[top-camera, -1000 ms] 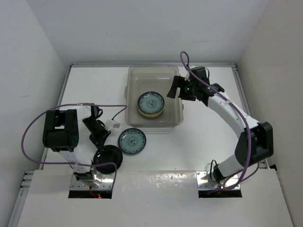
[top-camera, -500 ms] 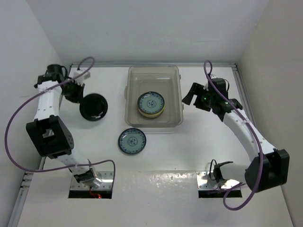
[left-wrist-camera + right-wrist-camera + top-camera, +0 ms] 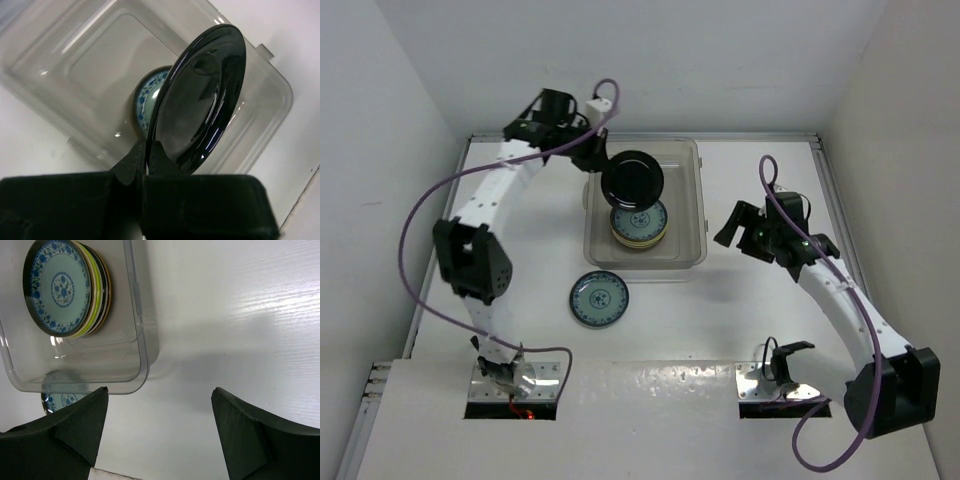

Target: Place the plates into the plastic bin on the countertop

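Observation:
My left gripper (image 3: 597, 160) is shut on the rim of a glossy black plate (image 3: 633, 180) and holds it tilted above the clear plastic bin (image 3: 692, 200); it also shows in the left wrist view (image 3: 200, 105). Inside the bin lies a stack of plates (image 3: 639, 222) topped by a blue-green patterned one (image 3: 59, 287), with yellow and dark rims beneath. Another blue-green plate (image 3: 599, 299) lies on the white countertop (image 3: 520, 260) in front of the bin. My right gripper (image 3: 732, 224) is open and empty, to the right of the bin; in its wrist view it (image 3: 159, 395) hangs over bare countertop.
White walls border the countertop on the left, back and right. Purple cables loop from both arms. The bin's near right corner (image 3: 142, 375) lies just ahead of my right gripper's left finger (image 3: 80, 422).
My left arm has swung the black plate from the near left, round the far left, to over the bin. My right gripper has pulled back from the bin to its right side.

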### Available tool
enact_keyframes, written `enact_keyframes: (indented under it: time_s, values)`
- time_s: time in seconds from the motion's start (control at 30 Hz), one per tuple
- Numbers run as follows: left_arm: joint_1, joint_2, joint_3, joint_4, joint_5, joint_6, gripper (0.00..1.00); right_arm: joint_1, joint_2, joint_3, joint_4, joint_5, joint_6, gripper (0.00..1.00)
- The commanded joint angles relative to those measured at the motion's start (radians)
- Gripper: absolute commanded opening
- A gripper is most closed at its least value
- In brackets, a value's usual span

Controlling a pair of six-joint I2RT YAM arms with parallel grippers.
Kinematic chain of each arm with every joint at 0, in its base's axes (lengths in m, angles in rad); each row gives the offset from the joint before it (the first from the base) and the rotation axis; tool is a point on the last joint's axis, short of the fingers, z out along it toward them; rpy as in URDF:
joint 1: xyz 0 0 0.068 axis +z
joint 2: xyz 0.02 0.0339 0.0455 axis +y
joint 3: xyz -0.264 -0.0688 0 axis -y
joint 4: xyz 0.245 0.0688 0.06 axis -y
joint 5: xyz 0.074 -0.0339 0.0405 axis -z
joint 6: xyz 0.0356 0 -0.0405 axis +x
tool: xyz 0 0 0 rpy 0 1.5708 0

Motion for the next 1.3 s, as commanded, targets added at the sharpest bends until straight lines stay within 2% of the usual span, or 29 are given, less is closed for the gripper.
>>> enact_keyframes:
  time_s: [0.0, 0.2, 0.27, 0.3, 0.4, 0.5, 0.53, 0.6, 0.63, 0.67, 0.7, 0.73, 0.77, 0.8, 0.87, 0.9, 0.97, 1.0, 1.17, 1.27]
  values:
    - [-0.039, 0.135, 0.081, 0.019, -0.103, -0.076, 0.0, -0.009, -0.05, 0.017, -0.011, 0.038, 0.0, 0.83]
    - [-0.08, 0.245, 0.146, 0.019, -0.147, -0.085, 0.0, -0.015, -0.091, 0.042, -0.061, 0.058, -0.027, 0.83]
    - [-0.09, 0.261, 0.146, 0.019, -0.123, -0.068, 0.14, -0.016, -0.094, 0.049, -0.072, 0.062, -0.032, 0.83]
    - [-0.1, 0.273, 0.146, -0.008, -0.123, -0.048, 0.35, -0.015, -0.098, 0.054, -0.078, 0.067, -0.036, 0.83]
    - [-0.128, 0.282, 0.146, -0.068, -0.166, 0.01, 0.73, -0.018, -0.098, 0.057, -0.084, 0.072, -0.047, 0.83]
    - [-0.139, 0.23, 0.133, -0.088, -0.247, 0.042, 0.82, -0.019, -0.095, 0.065, -0.084, 0.068, -0.056, 0.83]
    - [-0.126, 0.168, 0.107, -0.088, -0.284, 0.043, 0.82, -0.016, -0.09, 0.068, -0.084, 0.065, -0.055, 0.83]
    - [-0.088, 0.082, 0.05, -0.073, -0.263, 0.043, 0.8, -0.018, -0.09, 0.069, -0.084, 0.064, -0.058, 0.83]
    - [-0.064, 0.031, -0.057, -0.059, -0.234, 0.043, 0.75, -0.018, -0.097, 0.066, -0.093, 0.061, -0.058, 0.83]
    - [-0.021, -0.082, -0.132, -0.036, -0.233, 0.043, 0.65, -0.018, -0.101, 0.054, -0.094, 0.062, -0.056, 0.83]
    - [-0.002, -0.144, -0.218, 0.031, -0.233, 0.023, 0.42, -0.018, -0.114, 0.048, -0.091, 0.062, -0.055, 0.83]
    - [0.012, -0.202, -0.31, 0.07, -0.233, 0.007, 0.33, -0.018, -0.13, 0.042, -0.087, 0.064, -0.052, 0.83]
    - [0.024, -0.253, -0.475, 0.088, -0.252, 0.007, 0.25, -0.015, -0.133, 0.019, -0.081, 0.065, -0.05, 0.83]
    - [0.024, -0.329, -0.545, 0.101, -0.262, -0.003, 0.22, -0.015, -0.134, 0.011, -0.083, 0.065, -0.05, 0.83]
    - [0.036, -0.391, -0.709, 0.113, -0.249, -0.063, 0.24, -0.013, -0.157, 0.0, -0.087, 0.068, -0.046, 0.83]
    - [0.05, -0.452, -0.763, 0.152, -0.234, -0.092, 0.4, -0.013, -0.159, -0.001, -0.087, 0.068, -0.047, 0.83]
    - [0.059, -0.515, -0.92, 0.209, -0.163, -0.152, 0.57, -0.012, -0.163, -0.006, -0.086, 0.062, -0.041, 0.83]
    - [0.059, -0.54, -0.956, 0.232, -0.163, -0.167, 0.59, -0.009, -0.168, -0.003, -0.092, 0.062, -0.041, 0.83]
    - [0.059, -0.519, -0.977, 0.245, -0.163, -0.215, 0.49, -0.007, -0.186, 0.014, -0.123, 0.07, -0.046, 0.83]
    - [0.059, -0.422, -0.955, 0.223, -0.143, -0.276, 0.4, -0.006, -0.219, 0.011, -0.146, 0.105, -0.052, 0.83]
